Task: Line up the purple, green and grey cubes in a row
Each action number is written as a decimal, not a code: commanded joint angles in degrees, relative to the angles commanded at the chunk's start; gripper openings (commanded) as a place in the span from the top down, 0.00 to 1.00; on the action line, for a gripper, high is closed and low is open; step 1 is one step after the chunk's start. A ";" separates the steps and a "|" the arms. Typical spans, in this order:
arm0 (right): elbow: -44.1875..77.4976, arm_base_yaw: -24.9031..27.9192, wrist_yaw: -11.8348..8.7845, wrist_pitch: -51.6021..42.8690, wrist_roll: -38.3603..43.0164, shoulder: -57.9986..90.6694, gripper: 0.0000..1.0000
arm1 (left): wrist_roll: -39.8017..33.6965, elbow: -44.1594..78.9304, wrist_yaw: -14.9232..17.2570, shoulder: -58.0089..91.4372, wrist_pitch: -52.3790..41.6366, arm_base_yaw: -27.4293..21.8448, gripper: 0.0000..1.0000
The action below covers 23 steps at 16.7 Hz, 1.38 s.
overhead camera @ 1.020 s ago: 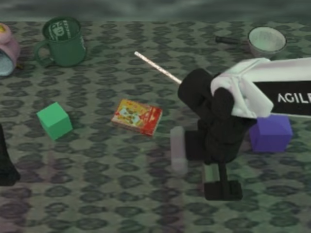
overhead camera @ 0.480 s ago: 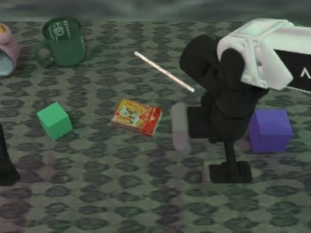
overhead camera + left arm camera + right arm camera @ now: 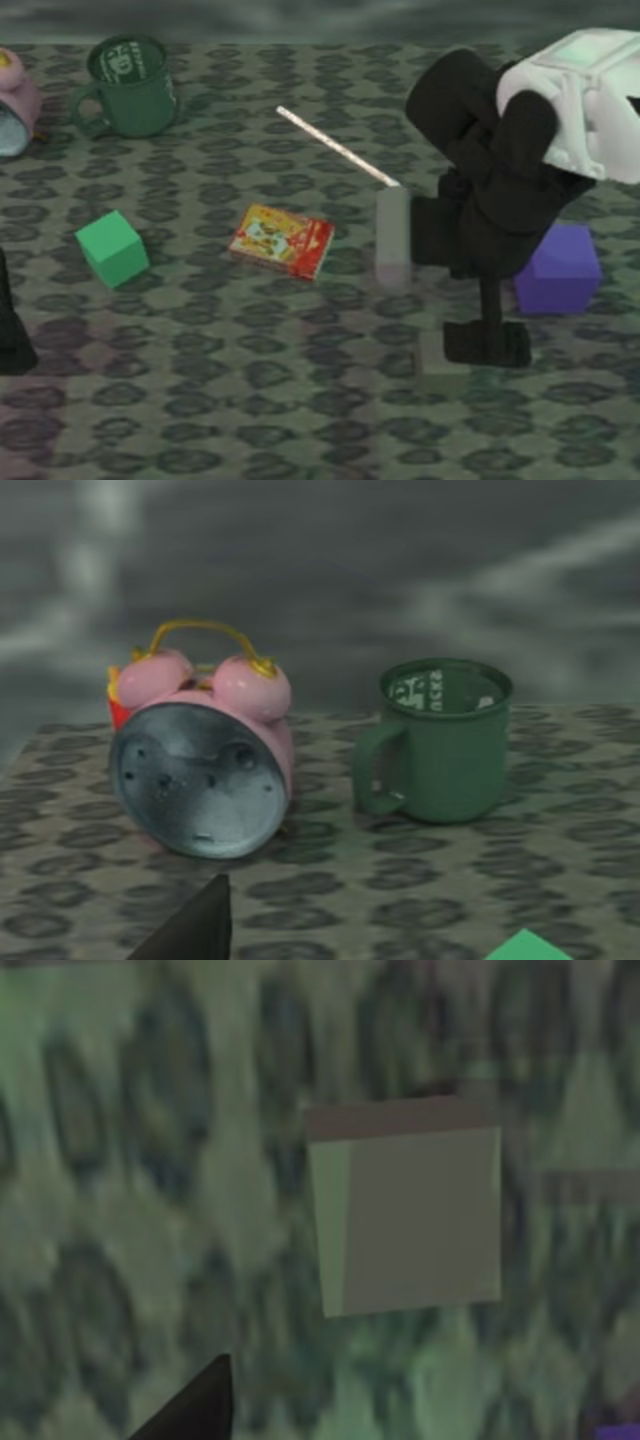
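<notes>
**Right hand above the grey cube**

The right hand [image 3: 440, 275], spread and empty, hangs over the small dull olive-grey cube [image 3: 440, 365] toward the tabletop's [image 3: 250, 400] near edge. The large violet-purple cube [image 3: 560, 270] sits near the right edge, the bright green cube [image 3: 112, 248] near the left. The left arm is parked at the left edge.

Hardly any writing can be made out from here. The dark green mug [image 3: 132, 84], at the upper left of the top view, has a pale printed emblem showing inside its rim, and in the left wrist view [image 3: 445, 738] the same pale marks look like a line or two of lettering, but I cannot read them. The flat red-and-yellow box [image 3: 281, 240], left of centre in the top view, carries a busy printed picture on its face; no words on it are readable.
</notes>
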 joint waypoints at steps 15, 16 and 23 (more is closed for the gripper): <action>-55.41 -26.95 -1.47 40.43 33.21 -74.23 0.00 | 28.83 63.11 -0.41 83.36 -44.44 -5.09 0.00; -59.10 -28.38 -1.17 42.98 35.56 -78.83 0.00 | 30.63 67.07 -0.41 88.26 -47.21 -5.43 0.00; -75.90 -34.64 1.34 56.41 47.93 -100.60 0.00 | 39.37 87.72 -0.18 112.17 -59.96 -7.00 0.00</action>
